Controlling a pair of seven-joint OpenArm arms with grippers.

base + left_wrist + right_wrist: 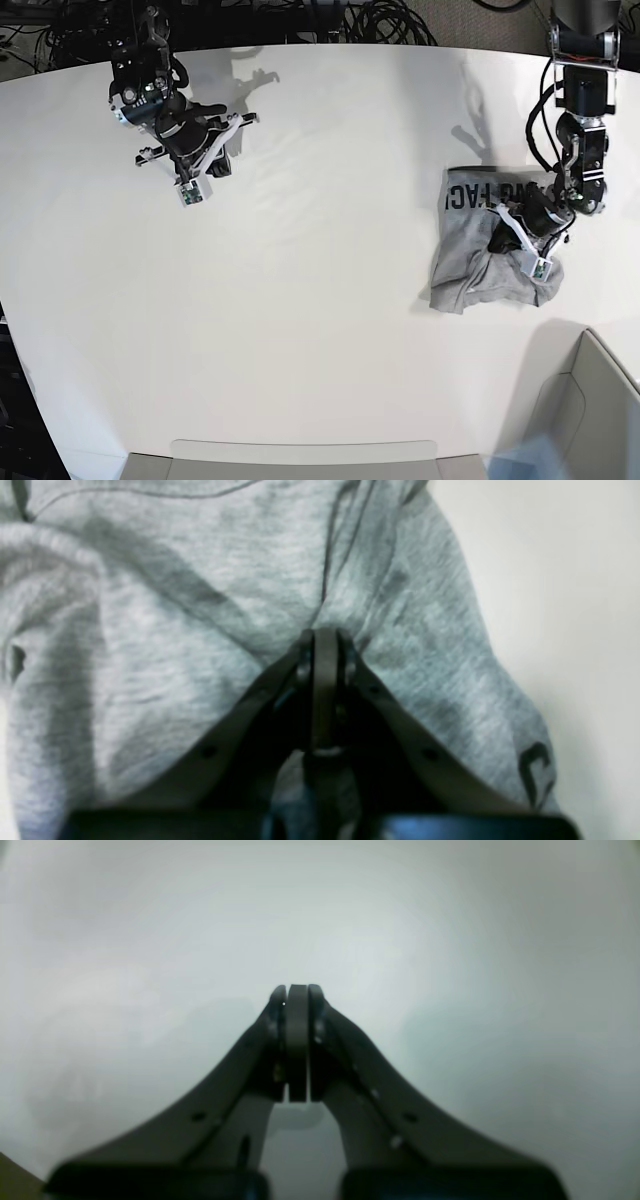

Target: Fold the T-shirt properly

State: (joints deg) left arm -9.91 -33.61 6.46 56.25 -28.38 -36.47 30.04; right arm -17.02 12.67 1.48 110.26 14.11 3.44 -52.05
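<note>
The T-shirt [485, 255] lies bunched near the table's [320, 330] edge; my left claw [325, 635] is shut against its cloth. My right claw [297, 990], closed empty, idles far off; next I'd leave the shirt there and draw my left arm back

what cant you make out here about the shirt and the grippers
- Base view: the black lettering on the crumpled heather light-grey cotton T-shirt is partly covered by the left gripper and folds.
- Left wrist view: blurred; whether the shut fingers pinch cloth or only press on it is unclear.
- Right wrist view: the right gripper shows only white table; the shirt is out of frame.
</note>
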